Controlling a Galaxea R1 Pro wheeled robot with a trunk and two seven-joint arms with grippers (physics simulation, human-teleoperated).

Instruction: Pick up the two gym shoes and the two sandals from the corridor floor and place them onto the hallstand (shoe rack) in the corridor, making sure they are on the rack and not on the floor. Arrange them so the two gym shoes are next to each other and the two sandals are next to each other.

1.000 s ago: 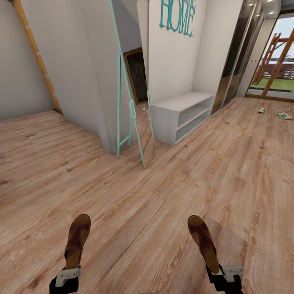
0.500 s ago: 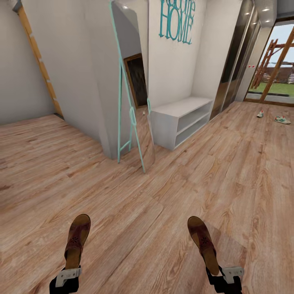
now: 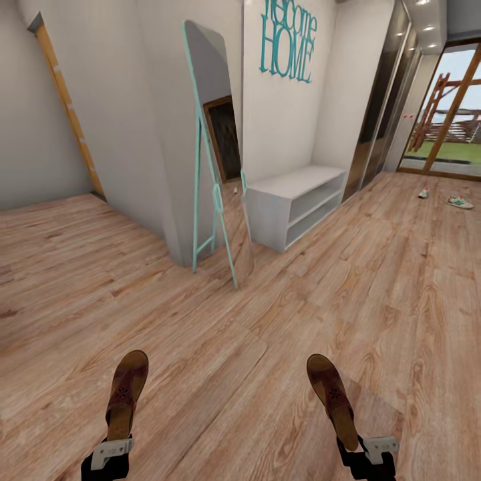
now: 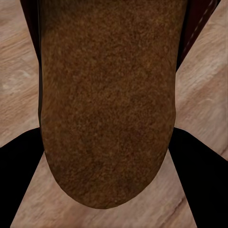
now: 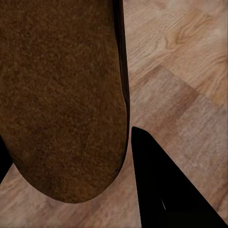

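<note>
Each gripper carries a brown sandal above the wood floor. My left gripper is shut on the heel of one sandal, whose tan footbed looms close in the left wrist view. My right gripper is shut on the other sandal, seen close at its footbed beside a black finger. The pale grey hallstand stands ahead against the wall. Two white gym shoes lie far off on the floor at right.
A tall teal-framed standing mirror leans at the wall corner just left of the hallstand. Teal "HOME" lettering hangs above it. Mirrored sliding doors run beyond, ending at a glass door to a garden.
The whole view has shifted: the hallstand, mirror and shoes sit lower and slightly farther in the picture, so the camera moved. Both sandals stay held in the same place.
</note>
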